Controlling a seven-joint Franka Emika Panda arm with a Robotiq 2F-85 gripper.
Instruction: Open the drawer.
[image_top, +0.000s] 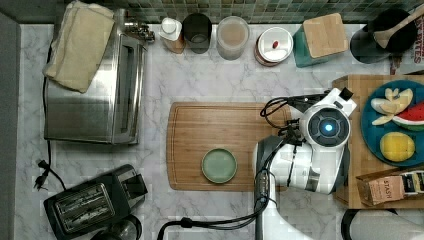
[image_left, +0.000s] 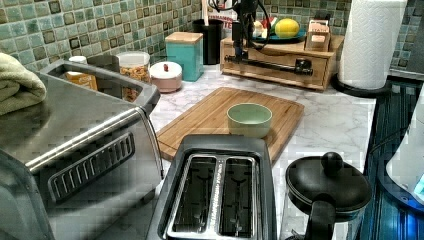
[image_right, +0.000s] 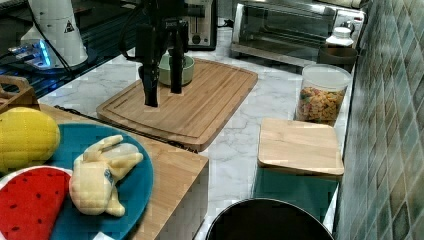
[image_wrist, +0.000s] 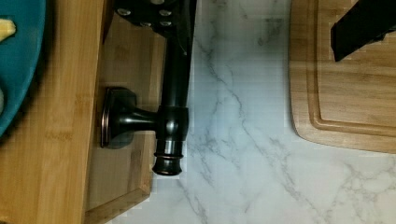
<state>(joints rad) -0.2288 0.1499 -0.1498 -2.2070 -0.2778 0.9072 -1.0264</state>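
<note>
Wrist view | straddling drawer (image_wrist: 121, 186) bar handle (image_wrist: 176, 88) with gripper (image_wrist: 261, 18), fingers spread wide, not yet gripping | readying for hooking and pulling outward

A marble tabletop (image_top: 210, 80) holds a grooved wooden cutting board (image_top: 200, 125) with a small green bowl (image_top: 219, 165) on it. At the top view's left sit a steel toaster oven (image_top: 95, 90) with a folded towel (image_top: 80, 45) on top and a black two-slot toaster (image_top: 87, 205). Jars and canisters line the tiled wall. A teal plate (image_top: 372, 135) carries toy fruit.
</note>
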